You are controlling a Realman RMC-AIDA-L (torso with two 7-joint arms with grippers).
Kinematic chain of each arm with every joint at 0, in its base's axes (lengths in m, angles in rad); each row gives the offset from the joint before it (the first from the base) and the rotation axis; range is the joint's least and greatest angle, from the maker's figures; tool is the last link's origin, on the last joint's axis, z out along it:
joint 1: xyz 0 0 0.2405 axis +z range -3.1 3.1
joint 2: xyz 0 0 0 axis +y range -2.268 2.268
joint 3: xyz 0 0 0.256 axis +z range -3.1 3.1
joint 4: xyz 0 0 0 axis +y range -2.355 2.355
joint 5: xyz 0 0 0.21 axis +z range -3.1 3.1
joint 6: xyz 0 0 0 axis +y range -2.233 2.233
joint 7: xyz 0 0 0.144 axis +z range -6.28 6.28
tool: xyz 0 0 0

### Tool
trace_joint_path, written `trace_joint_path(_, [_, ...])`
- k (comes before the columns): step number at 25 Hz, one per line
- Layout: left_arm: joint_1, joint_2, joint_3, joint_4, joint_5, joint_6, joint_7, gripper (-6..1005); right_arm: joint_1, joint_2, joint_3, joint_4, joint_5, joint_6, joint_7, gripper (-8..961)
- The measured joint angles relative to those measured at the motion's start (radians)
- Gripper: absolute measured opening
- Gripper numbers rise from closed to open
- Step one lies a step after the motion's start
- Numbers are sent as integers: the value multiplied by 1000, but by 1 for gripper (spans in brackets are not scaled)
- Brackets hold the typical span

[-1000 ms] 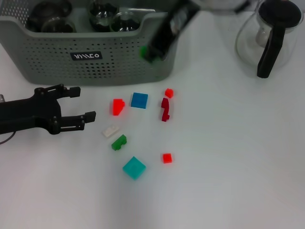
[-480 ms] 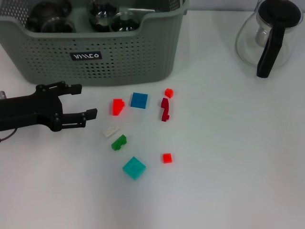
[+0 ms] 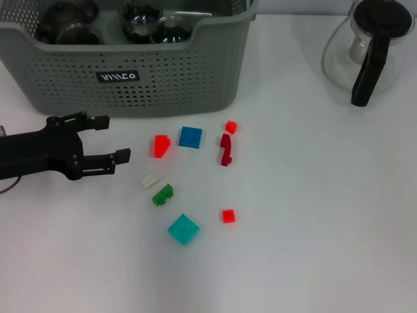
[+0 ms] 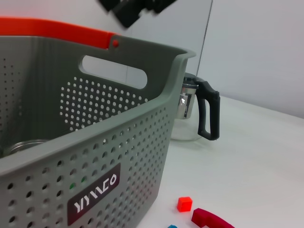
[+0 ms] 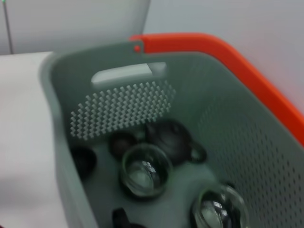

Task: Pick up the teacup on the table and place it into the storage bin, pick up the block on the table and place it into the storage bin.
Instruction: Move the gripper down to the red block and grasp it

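The grey-green storage bin (image 3: 163, 78) stands at the back left, and its perforated wall (image 4: 95, 156) fills the left wrist view. Glass teacups (image 5: 145, 173) and a dark teapot (image 5: 173, 137) sit inside it; no teacup shows on the table. Several blocks lie in front of the bin: red (image 3: 161, 145), blue (image 3: 190, 137), dark red (image 3: 225, 149), white (image 3: 151, 179), green (image 3: 163, 194) and teal (image 3: 183, 229). My left gripper (image 3: 111, 139) hovers open above the table, left of the red block, holding nothing. A black part of the right arm (image 4: 133, 8) hangs above the bin.
A clear glass pitcher (image 3: 368, 45) with a black handle stands at the back right. Two small red cubes (image 3: 230, 126) (image 3: 227, 216) lie among the blocks. White table stretches to the right and front of the blocks.
The right arm, which held a green block over the bin's right corner, has lifted out of the head view. The left gripper has barely shifted.
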Motion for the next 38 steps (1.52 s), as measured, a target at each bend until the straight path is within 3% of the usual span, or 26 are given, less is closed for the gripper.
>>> trace_joint_path(9, [6,6,-3,5,0,17,4,849,-273,-4,-40,-499,144,-278,1,522])
trace_joint_path(13, [8,6,0,5,0,15,10,848,-388,-4,-64,-588,241,-438,-84,693])
trace_joint_path(18, [9,6,2,5,0,17,19,847,-434,-4,-158,-531,217,-525,-106,915])
trace_joint_path(22, [9,3,1,5,0,17,21,847,-421,-1,-241,-435,181,-514,-115,923])
trace_joint_path(29, [9,-3,-4,0,-6,17,21,846,-337,5,-359,-204,183,-446,-180,921])
trace_joint_path(38, [7,-7,-4,-4,-9,8,14,847,-300,11,-487,-78,214,-308,-239,912])
